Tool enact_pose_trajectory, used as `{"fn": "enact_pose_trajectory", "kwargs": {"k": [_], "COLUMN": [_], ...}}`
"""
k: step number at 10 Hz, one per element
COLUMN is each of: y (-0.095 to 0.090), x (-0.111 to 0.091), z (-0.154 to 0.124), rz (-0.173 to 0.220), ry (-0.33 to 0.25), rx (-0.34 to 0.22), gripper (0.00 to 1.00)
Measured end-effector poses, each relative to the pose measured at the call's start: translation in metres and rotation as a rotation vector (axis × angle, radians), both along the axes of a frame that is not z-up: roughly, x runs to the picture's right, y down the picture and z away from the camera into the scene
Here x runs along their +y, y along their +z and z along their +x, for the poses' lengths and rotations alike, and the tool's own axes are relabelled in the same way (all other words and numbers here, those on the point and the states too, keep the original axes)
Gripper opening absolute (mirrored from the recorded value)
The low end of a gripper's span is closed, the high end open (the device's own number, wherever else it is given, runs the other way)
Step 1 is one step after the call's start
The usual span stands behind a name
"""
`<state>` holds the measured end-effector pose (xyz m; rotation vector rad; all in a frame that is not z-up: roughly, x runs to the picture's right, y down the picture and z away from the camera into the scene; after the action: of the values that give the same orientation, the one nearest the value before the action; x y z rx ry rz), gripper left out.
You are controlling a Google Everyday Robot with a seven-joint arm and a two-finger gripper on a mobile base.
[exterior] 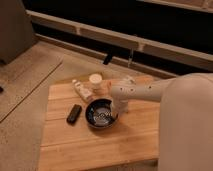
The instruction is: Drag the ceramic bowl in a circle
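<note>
The glossy black shallow round ceramic bowl [100,114] is sitting near the middle of the slatted wooden table [100,147]. The two-finger gripper [118,109] is resting at its right rim, fingers drawn narrow and seemingly pinching that rim. Recommended: keeping the circle tight and the bowl flat, clearing the black rectangular device [74,113] and small white round cup [95,79]

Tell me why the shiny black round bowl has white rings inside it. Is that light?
Camera view: not just light, likely a pale pattern on the inside of the glossy black round ceramic bowl; camera view: the light wooden table looks matte, with no such pattern; camera view: the robot's gripper sits shut at the bowl's right rim, beside those rings.
</note>
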<state>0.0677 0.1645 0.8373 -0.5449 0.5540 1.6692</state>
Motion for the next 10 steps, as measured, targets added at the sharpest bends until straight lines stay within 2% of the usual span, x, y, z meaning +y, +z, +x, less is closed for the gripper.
{"fn": "enact_pose_trajectory", "kwargs": {"k": [2, 5, 8, 10], "y": [-0.009, -0.014, -0.007, 0.004], "x": [0.005, 0.013, 0.015, 0.009], "z": [0.001, 0.026, 0.045, 0.052], "rz": [-0.019, -0.069, -0.105, -0.115], "ry": [-0.020, -0.019, -0.011, -0.024], "rx": [0.014, 0.079, 0.122, 0.126], "gripper": [0.00, 0.00, 0.00, 0.00]}}
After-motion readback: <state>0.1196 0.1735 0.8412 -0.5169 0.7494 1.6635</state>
